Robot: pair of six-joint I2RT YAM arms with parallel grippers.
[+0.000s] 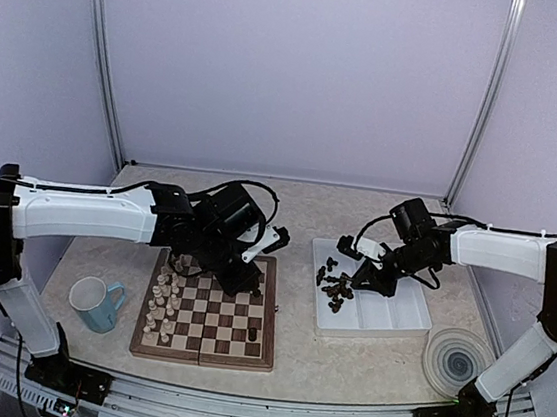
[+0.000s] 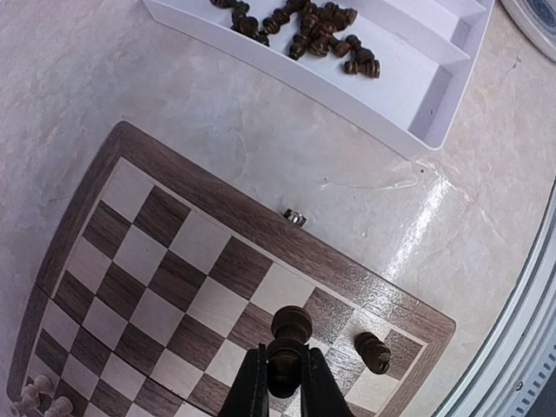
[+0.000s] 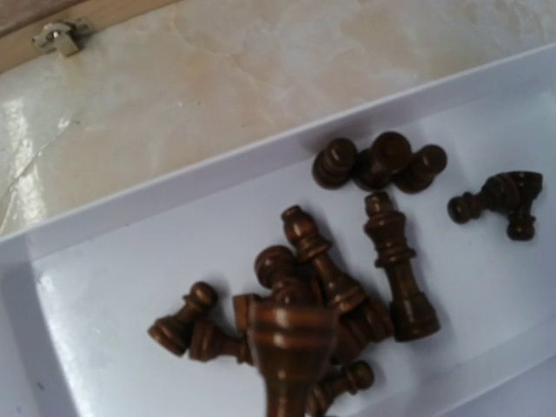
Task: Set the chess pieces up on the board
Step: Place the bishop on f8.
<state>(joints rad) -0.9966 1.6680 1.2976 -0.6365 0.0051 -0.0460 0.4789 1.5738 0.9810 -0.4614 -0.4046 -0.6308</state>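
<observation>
Early stage: on the square wooden chessboard with dark and pale checks, one small dark brown carved chess piece stands near a corner. Most of the dark chess pieces lie heaped in the white ridged plastic tray on the worktop. The left fingers are clamped on another dark piece, upright over a neighbouring square. The right fingers hang over the tray, and they grip a dark piece
</observation>
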